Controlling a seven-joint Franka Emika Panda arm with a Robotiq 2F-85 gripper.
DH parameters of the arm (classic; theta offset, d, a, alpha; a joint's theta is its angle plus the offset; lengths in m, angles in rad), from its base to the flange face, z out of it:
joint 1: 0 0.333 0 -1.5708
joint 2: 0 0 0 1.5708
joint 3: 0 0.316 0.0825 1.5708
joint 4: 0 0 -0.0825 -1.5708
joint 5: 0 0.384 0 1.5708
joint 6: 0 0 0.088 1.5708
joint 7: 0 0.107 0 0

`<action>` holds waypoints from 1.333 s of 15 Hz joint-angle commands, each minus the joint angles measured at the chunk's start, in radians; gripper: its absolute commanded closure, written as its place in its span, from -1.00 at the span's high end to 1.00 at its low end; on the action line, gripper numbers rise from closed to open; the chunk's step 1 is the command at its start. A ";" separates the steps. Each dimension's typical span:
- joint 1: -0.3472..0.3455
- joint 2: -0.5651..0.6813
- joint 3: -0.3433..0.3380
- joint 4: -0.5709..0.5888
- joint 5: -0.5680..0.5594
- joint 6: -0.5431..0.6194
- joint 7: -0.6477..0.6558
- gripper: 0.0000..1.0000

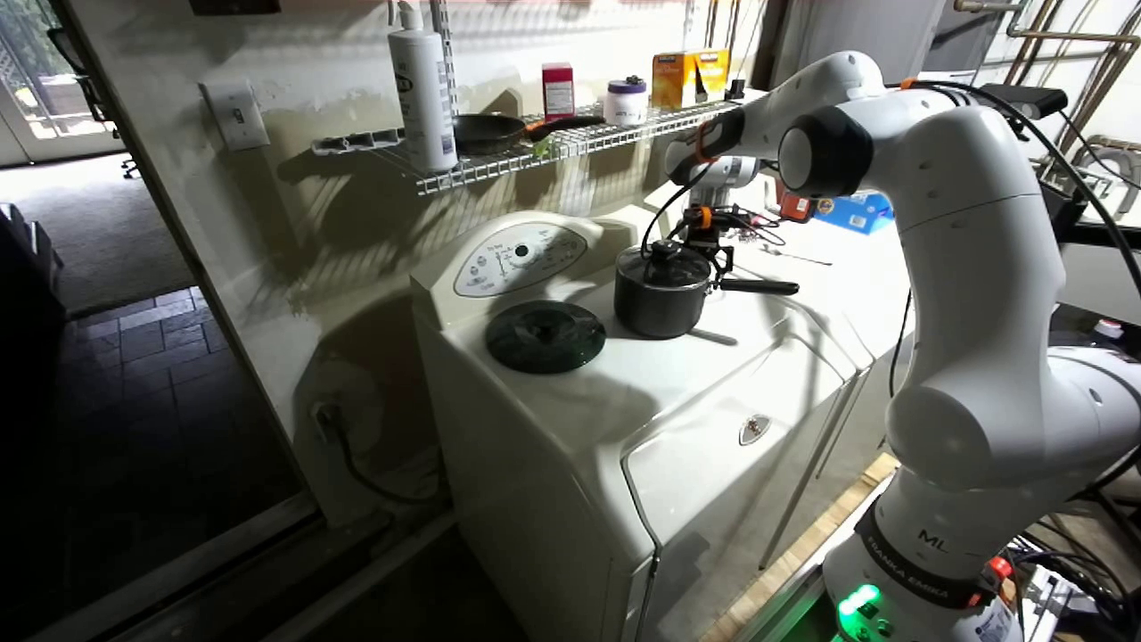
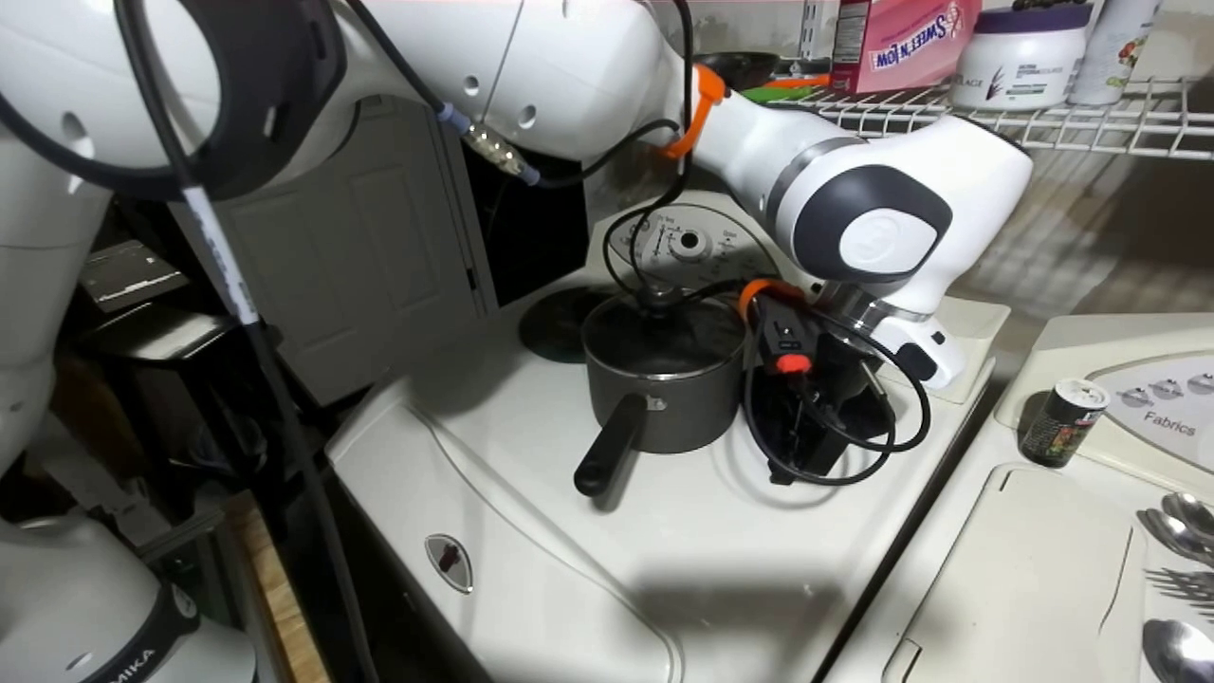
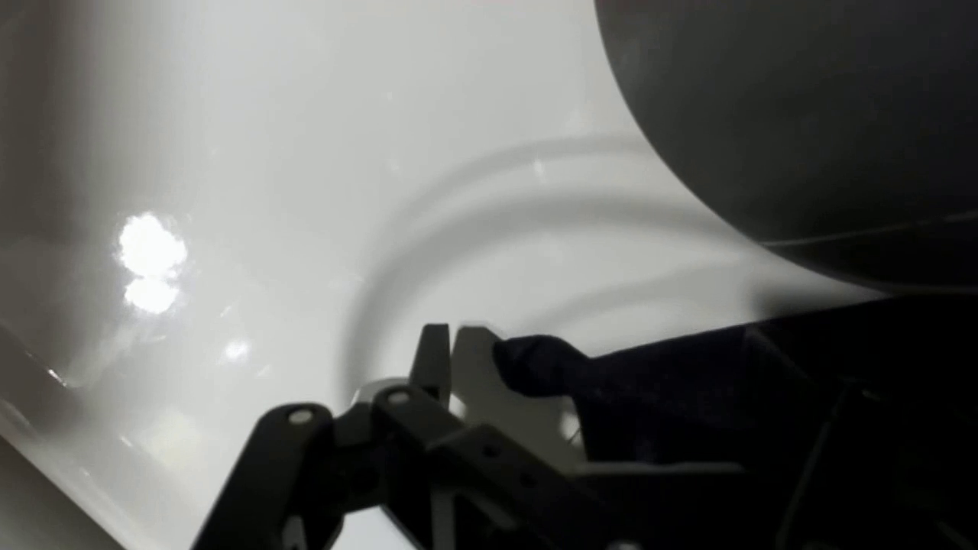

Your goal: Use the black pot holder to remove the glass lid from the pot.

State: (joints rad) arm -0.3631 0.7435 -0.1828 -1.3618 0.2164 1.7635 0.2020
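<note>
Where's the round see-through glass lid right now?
In both exterior views, the round see-through glass lid sits atop the dark grey metal pot, right of the flat dark green disc.

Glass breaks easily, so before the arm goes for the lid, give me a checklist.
1. Glass lid seated on the pot: ok in both exterior views.
2. Pot upright on the white appliance: ok.
3. Black pot holder firmly in the claw: cannot tell; they overlap in the wrist view, but darkness hides any pinch.
4. Claw raised over the lid's knob: not ok, it is low beside the pot.
5. Knob clear of black cables: cannot tell; they meet its outline in an exterior view.
</note>
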 commanded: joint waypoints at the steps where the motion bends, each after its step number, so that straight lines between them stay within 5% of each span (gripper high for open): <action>1: -0.027 0.015 0.018 0.024 0.052 -0.047 -0.022 0.32; 11: -0.032 -0.001 0.008 0.031 0.090 -0.047 0.003 -0.98; 20: -0.010 -0.051 -0.014 0.005 0.080 -0.044 0.103 -0.94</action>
State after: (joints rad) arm -0.3824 0.7349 -0.1850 -1.3425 0.2842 1.7401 0.2581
